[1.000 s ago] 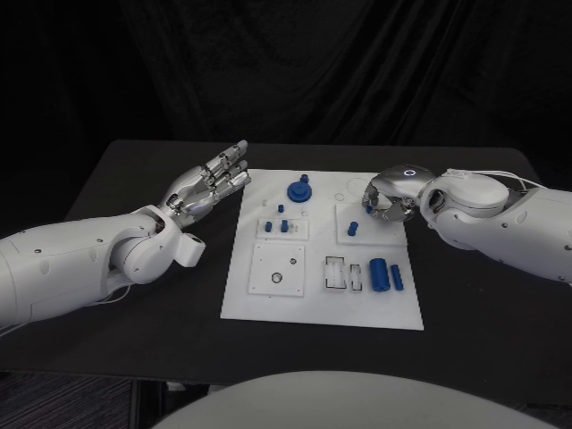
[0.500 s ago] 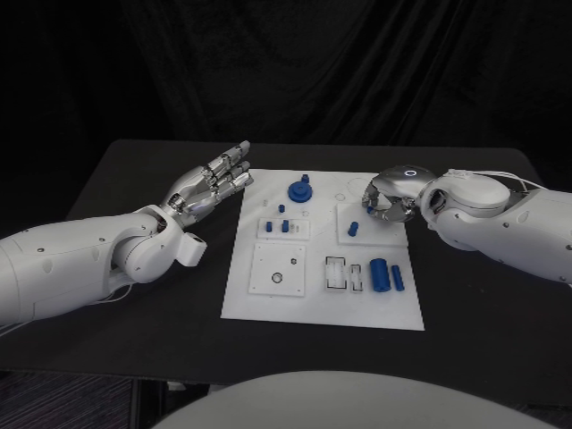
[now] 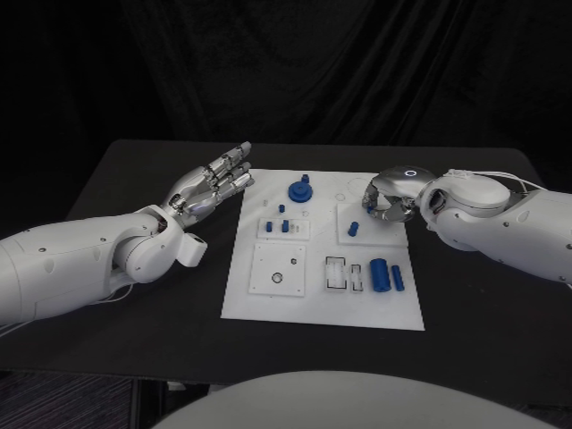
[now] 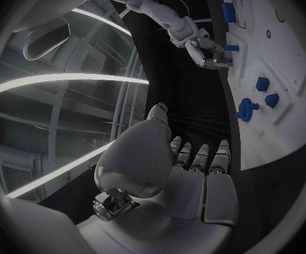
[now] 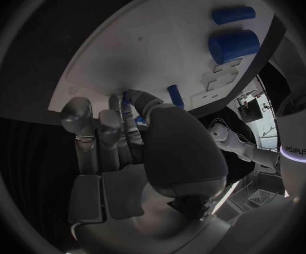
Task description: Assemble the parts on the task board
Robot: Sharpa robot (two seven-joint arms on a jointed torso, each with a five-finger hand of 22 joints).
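The white task board (image 3: pixel 323 290) lies mid-table. My right hand (image 3: pixel 391 198) hovers over its far right square with fingers curled. In the right wrist view the thumb and fingers pinch a small blue part (image 5: pixel 133 117) just above the board (image 5: pixel 160 51). A blue peg (image 3: pixel 353 229) stands close beside that hand. My left hand (image 3: pixel 215 183) is held flat and open, fingers straight, off the board's far left corner and holding nothing. A blue round knobbed part (image 3: pixel 300 190) and two small blue blocks (image 3: pixel 276 226) sit on the far left of the board.
A thick blue cylinder (image 3: pixel 379 271) and a thin one (image 3: pixel 397 277) lie on the board's near right, beside rectangular slots (image 3: pixel 335 273). A round hole (image 3: pixel 277 277) is on the near left. Bare black table (image 3: pixel 479 304) surrounds the board.
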